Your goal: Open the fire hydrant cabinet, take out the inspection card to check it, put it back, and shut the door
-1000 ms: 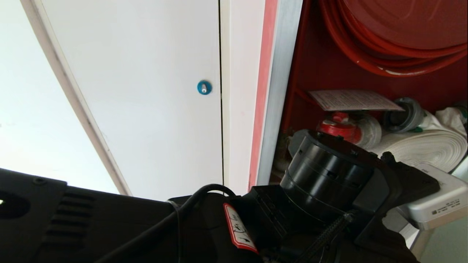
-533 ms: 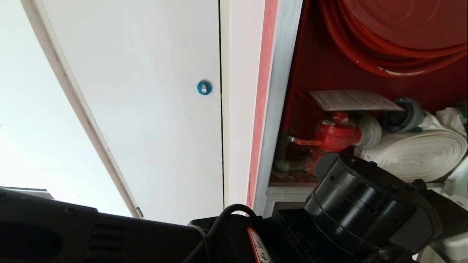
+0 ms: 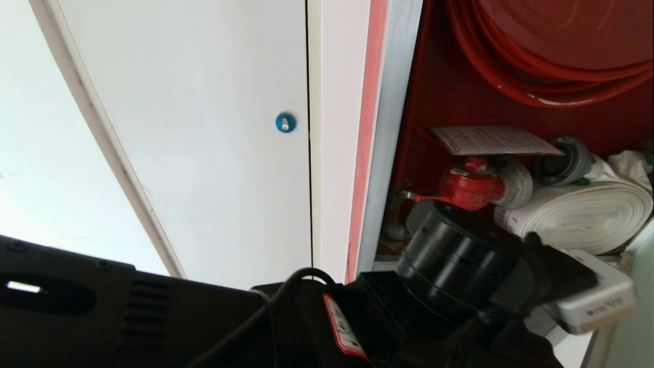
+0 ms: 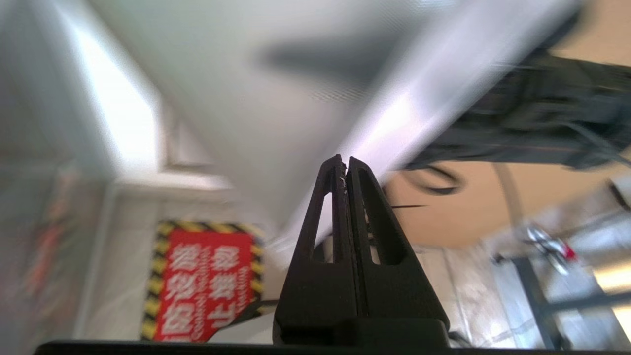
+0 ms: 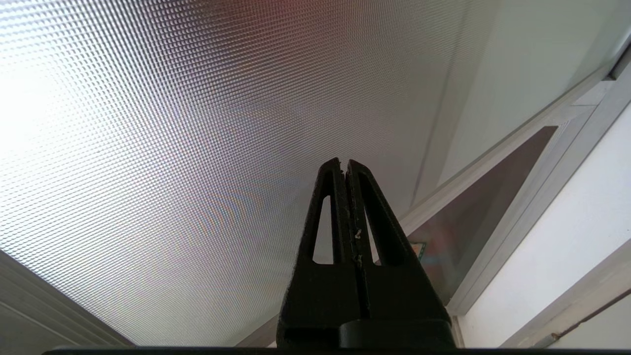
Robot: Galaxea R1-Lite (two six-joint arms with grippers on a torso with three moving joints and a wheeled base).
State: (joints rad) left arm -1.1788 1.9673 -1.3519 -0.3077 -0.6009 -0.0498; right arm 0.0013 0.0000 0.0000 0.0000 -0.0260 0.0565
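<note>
White wall panels fill the left of the head view, one of them a plain white door (image 3: 204,128) with a small blue lock (image 3: 285,122). To its right stands the fire hydrant cabinet (image 3: 388,153), open, its red inside bare to view: a red hose reel (image 3: 552,51) up top, a red valve (image 3: 467,186) below it, and a white rolled hose (image 3: 582,214) beside the valve. The inspection card (image 3: 493,139) lies flat on top of the valve, just under the reel, and nothing holds it.

The left arm (image 3: 460,260) crosses the bottom of the head view, low in front of the cabinet opening. Its gripper itself is not seen there. The left wrist view supplies that: the left gripper (image 4: 343,162) has its fingers pressed together, empty, and a red warning sign (image 4: 207,286) with a yellow and black border shows beyond. The right wrist view shows the right gripper (image 5: 343,165) likewise with fingers together, empty, pointing at a dimpled panel (image 5: 172,123); that arm looks parked.

With the card inside and the cabinet open, either taking it out or closing up may be in hand; which, I cannot tell. The glass door itself is not clearly in view.
</note>
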